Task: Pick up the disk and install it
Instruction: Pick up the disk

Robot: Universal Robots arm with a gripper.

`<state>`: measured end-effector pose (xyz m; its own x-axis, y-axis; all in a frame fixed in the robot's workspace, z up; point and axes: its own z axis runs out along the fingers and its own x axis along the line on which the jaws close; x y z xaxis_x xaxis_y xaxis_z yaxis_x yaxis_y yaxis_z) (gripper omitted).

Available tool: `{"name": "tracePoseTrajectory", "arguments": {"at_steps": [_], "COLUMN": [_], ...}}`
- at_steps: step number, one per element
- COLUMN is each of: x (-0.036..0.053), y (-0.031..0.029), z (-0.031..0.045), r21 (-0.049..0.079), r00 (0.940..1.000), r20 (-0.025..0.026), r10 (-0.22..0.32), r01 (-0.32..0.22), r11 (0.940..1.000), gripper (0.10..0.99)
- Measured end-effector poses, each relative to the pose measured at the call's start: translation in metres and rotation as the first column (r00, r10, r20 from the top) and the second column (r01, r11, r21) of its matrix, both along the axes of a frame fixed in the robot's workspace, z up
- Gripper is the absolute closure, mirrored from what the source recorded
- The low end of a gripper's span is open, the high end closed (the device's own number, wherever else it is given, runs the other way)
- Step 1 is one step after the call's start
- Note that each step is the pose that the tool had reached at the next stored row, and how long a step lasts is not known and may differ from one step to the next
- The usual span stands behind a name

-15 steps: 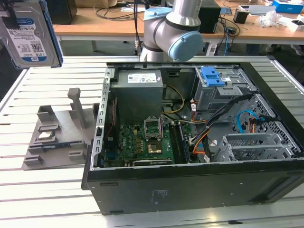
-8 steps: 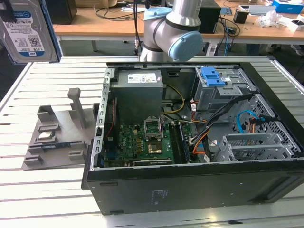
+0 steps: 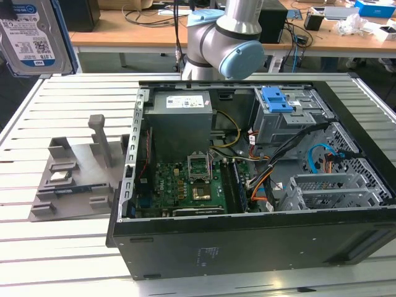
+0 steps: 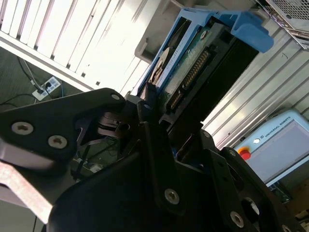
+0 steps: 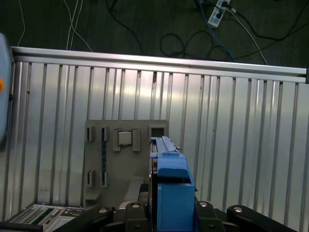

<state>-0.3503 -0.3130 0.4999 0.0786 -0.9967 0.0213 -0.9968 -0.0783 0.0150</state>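
The disk (image 3: 31, 36) hangs high at the exterior view's left, well above the slatted table, its blue-and-white label facing the camera and a blue frame along its edge. In the second wrist view my gripper (image 4: 169, 116) is shut on the disk (image 4: 193, 67), whose connector edge and blue carrier point away from the fingers. In the first wrist view the disk's blue carrier (image 5: 170, 179) stands on edge between the black fingers, above the grey fixture (image 5: 125, 159). The open computer case (image 3: 247, 247) lies close by, from the exterior view's centre to its right.
Inside the case are a grey power-supply box (image 3: 179, 117), a motherboard (image 3: 185, 185) and a metal cage with a blue latch (image 3: 277, 99). The grey fixture (image 3: 80, 173) sits on the slatted table (image 3: 62, 260) beside the case. Desks with cables stand behind.
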Motion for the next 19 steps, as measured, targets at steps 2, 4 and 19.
{"name": "tracePoseTrajectory", "arguments": {"at_steps": [2,4,19], "x": [0.0000,0.0000,0.0000], "y": [0.0000,0.0000,0.0001], "z": [0.0044,0.0067,0.0280], "r21": [0.000,0.000,0.000], "r00": [1.0000,1.0000,1.0000], "r20": [0.0000,0.0001,0.0001], "r10": [0.000,0.000,0.000], "r01": [0.000,0.000,0.000], "r11": [1.0000,1.0000,1.0000], "gripper": [0.718,0.718,0.718]}}
